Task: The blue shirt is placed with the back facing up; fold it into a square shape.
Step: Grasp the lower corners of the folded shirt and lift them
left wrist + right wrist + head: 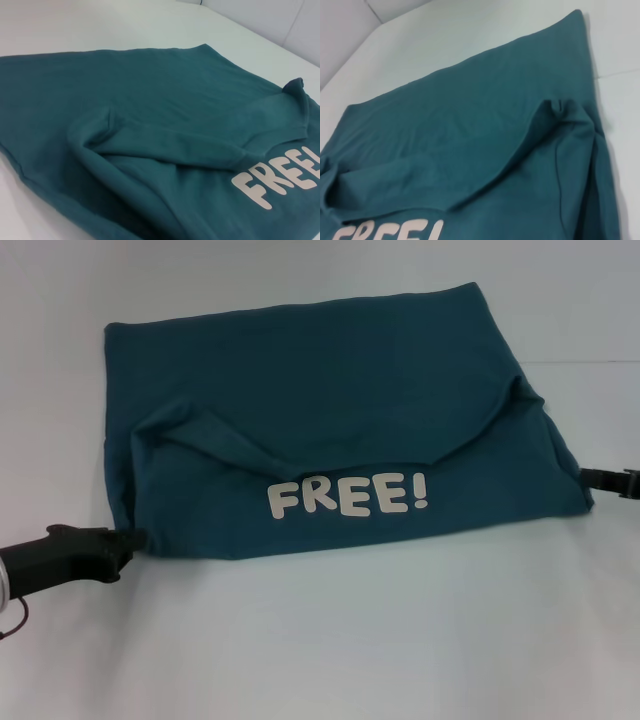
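Teal-blue shirt [330,430] lies part-folded on the white bench [400,640], lettering up, between left end effector [128,540] and right end effector [612,480]; grip state indeterminate. You next fold it once more, edges aligned.

One legible marking: "FREE!" [348,497] in white block capitals on the near folded flap of the shirt [320,370] (head view shows it complete). Left wrist view cuts it to "FREE"; right wrist view catches only the letter tops.
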Available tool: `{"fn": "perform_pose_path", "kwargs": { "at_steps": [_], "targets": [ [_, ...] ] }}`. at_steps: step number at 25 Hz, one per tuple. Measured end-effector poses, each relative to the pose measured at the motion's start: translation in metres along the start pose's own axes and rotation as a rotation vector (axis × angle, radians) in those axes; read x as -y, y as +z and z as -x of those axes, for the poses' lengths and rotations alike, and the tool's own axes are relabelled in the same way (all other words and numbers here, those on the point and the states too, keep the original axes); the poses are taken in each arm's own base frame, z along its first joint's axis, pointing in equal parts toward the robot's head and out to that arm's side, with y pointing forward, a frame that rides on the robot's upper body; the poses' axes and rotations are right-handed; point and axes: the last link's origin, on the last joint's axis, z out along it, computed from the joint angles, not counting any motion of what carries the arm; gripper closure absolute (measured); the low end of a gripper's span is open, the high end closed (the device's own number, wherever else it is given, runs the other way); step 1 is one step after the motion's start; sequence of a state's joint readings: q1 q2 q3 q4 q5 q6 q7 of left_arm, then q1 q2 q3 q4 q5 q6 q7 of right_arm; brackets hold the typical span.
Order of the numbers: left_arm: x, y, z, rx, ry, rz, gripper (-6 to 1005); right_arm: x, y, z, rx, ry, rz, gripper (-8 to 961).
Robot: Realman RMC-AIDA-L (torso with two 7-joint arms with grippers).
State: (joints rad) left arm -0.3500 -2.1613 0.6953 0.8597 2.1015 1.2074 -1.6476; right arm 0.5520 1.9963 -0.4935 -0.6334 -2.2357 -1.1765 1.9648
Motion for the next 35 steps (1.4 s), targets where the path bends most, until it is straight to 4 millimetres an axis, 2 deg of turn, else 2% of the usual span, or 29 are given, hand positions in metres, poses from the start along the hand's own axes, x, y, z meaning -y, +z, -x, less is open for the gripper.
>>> {"fn": "perform_pose_path", "kwargs": {
  "at_steps": [4, 9, 14, 21, 35],
  "targets": [
    [0.001, 0.0, -0.001, -0.002, 0.003, -0.001, 1001, -0.001, 0.011, -0.002, -0.014, -0.006, -0.026, 830],
    [0.0, 0.001, -0.003, -0.002, 0.009, 0.001, 1001, -0.002, 0.02, -0.006, -0.033, -0.013, -0.051, 605],
    [0.001, 0.001, -0.004, -0.003, 0.01, 0.001, 1001, -0.001, 0.021, -0.006, -0.035, -0.015, -0.058, 560],
    [0.0, 0.002, -0.005, -0.003, 0.012, 0.004, 1000, 0.003, 0.019, -0.007, -0.032, -0.006, -0.072, 559],
    [0.001, 0.003, -0.008, -0.006, 0.017, -0.001, 1000, 0.0, 0.032, -0.011, -0.033, 0.008, -0.092, 562]
  ]
}}
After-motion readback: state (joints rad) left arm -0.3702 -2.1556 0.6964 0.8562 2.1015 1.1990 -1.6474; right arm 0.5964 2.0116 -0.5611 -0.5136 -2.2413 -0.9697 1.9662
